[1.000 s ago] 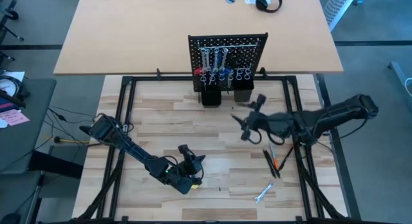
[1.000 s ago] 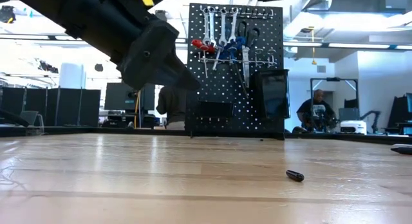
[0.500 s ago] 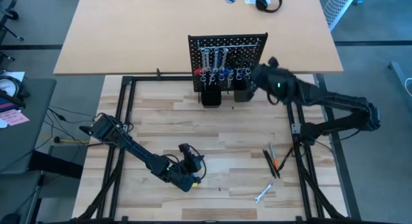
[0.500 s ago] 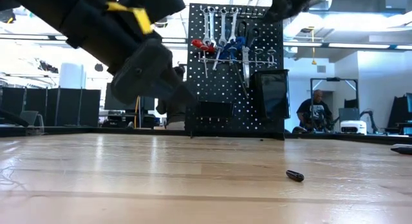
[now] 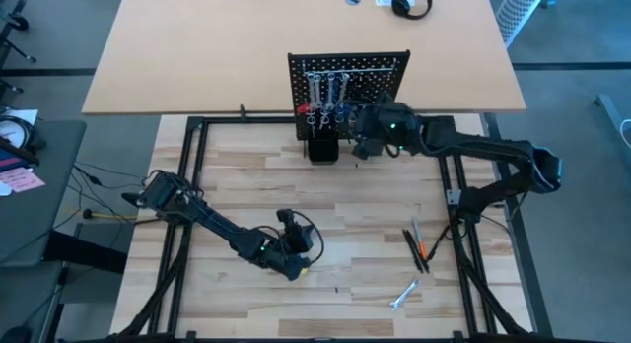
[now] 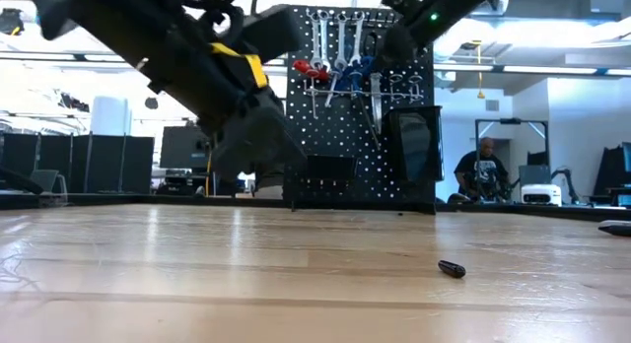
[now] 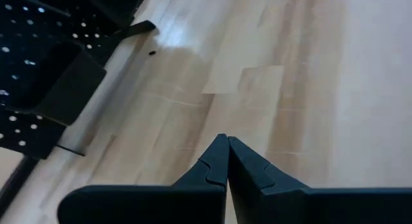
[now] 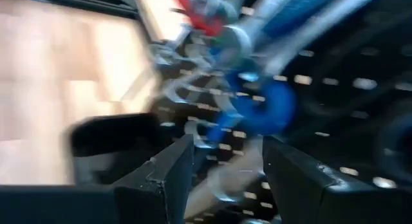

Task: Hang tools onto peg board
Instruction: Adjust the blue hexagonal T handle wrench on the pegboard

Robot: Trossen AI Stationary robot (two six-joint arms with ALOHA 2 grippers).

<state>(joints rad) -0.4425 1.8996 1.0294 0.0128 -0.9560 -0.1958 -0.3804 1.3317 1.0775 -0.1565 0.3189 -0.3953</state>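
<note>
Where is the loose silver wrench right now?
In the high view the silver wrench lies flat on the wooden table, near the front edge on the right side, just below the orange-and-black tool and far from the peg board.

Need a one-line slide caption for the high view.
Right hand open at the peg board among hung tools; left hand shut over the table; three tools not yet hung.
</note>
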